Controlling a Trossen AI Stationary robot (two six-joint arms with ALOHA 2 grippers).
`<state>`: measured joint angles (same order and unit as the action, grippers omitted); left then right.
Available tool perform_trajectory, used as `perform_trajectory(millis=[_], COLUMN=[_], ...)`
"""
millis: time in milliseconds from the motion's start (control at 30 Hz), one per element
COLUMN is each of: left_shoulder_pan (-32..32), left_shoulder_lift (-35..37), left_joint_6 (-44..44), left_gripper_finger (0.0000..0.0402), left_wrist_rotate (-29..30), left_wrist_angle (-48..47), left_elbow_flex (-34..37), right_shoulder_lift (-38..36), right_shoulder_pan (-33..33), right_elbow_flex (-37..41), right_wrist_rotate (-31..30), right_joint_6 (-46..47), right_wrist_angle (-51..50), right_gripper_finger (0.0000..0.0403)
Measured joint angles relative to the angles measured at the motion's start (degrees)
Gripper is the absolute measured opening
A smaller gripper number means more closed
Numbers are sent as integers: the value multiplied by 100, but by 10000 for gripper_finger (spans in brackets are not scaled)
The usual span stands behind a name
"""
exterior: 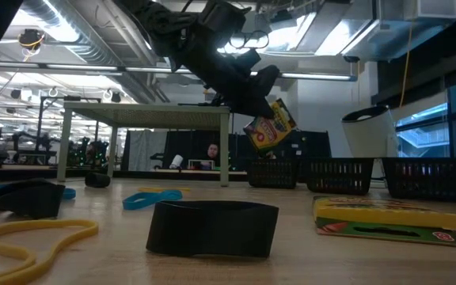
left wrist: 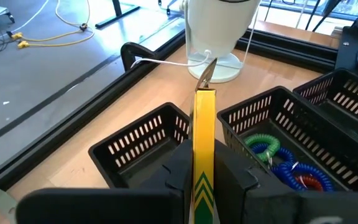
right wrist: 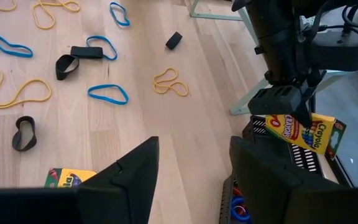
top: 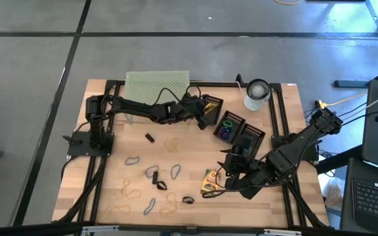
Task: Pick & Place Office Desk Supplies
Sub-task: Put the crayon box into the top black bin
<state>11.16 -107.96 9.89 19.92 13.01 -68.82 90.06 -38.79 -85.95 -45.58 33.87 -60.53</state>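
One yellow-green cardboard crayon box is being held clamped in the left claw above the black slotted baskets, while the second crayon box, beside the empty, parted right claw, and the scattered rubber bands are lying unsorted on the wooden table.

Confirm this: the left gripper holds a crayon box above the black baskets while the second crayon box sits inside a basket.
Not quite. The left gripper does hold a crayon box above the black baskets, but the second crayon box lies on the table, as the high view shows.

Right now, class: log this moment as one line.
left gripper: shut on crayon box, above black baskets | right gripper: open, over second crayon box
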Motion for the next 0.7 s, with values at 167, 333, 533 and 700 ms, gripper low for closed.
perform_trajectory(millis=[167, 333, 533, 700], left_shoulder_pan=[2, 35, 33, 33], left_shoulder_lift=[-2, -2, -2, -2], left_joint_6=[-10, -53, -273, -380], left_gripper_finger=[41, 41, 41, 50], left_wrist_rotate=[7, 7, -4, -4], left_wrist_angle=[0, -2, -80, -127], left_elbow_flex=[0, 0, 0, 0], right_shoulder_lift=[0, 0, 0, 0], right_shoulder_pan=[0, 0, 0, 0], right_elbow_flex=[0, 0, 0, 2], right_wrist_rotate=[0, 0, 0, 0], right_joint_6=[4, 15, 15, 15], right_wrist_angle=[0, 0, 0, 0], right_gripper_finger=[198, 198, 198, 198])
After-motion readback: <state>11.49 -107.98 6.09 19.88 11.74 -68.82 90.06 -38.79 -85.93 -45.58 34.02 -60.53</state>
